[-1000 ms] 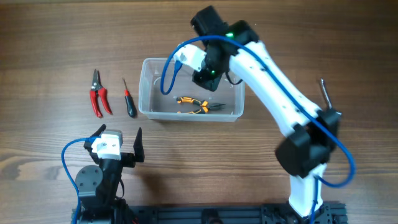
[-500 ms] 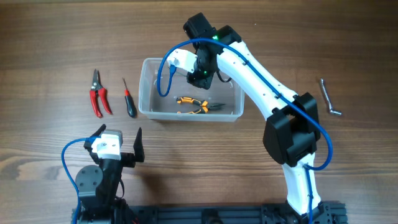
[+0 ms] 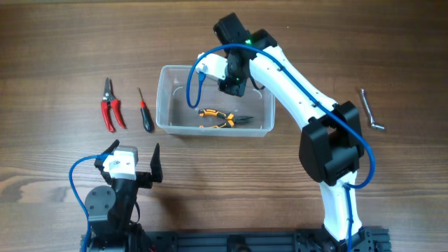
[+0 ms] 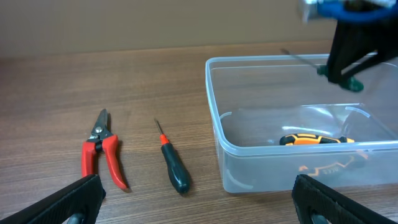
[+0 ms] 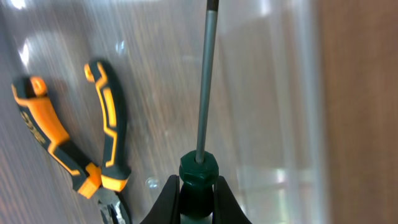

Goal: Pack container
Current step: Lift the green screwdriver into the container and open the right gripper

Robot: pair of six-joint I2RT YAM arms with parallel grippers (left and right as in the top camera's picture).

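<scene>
The container [image 3: 176, 105] is a clear plastic bin at the table's middle, also seen in the left wrist view [image 4: 215, 109] and the right wrist view [image 5: 292, 93]. Orange-and-black pliers [image 3: 220, 119] [image 4: 314, 139] [image 5: 93, 143] lie on its floor. My right gripper [image 3: 233, 87] [image 5: 198, 199] hangs over the bin's back part, shut on the handle of a green-handled screwdriver [image 5: 204, 93] [image 4: 350, 84] whose steel shaft points out ahead. My left gripper [image 3: 134, 150] [image 4: 202, 202] stands open near the front left, holding nothing.
Red-handled pruners [image 3: 110, 105] [image 4: 99, 155] and a small red-and-black screwdriver [image 3: 145, 112] [image 4: 173, 168] lie on the wood left of the bin. A bent metal key [image 3: 371, 110] lies at the far right. The right arm stretches over the bin's right side.
The right arm's elbow swung left. Its gripper stayed over the bin with the screwdriver, shifting only slightly. The left arm has not moved.
</scene>
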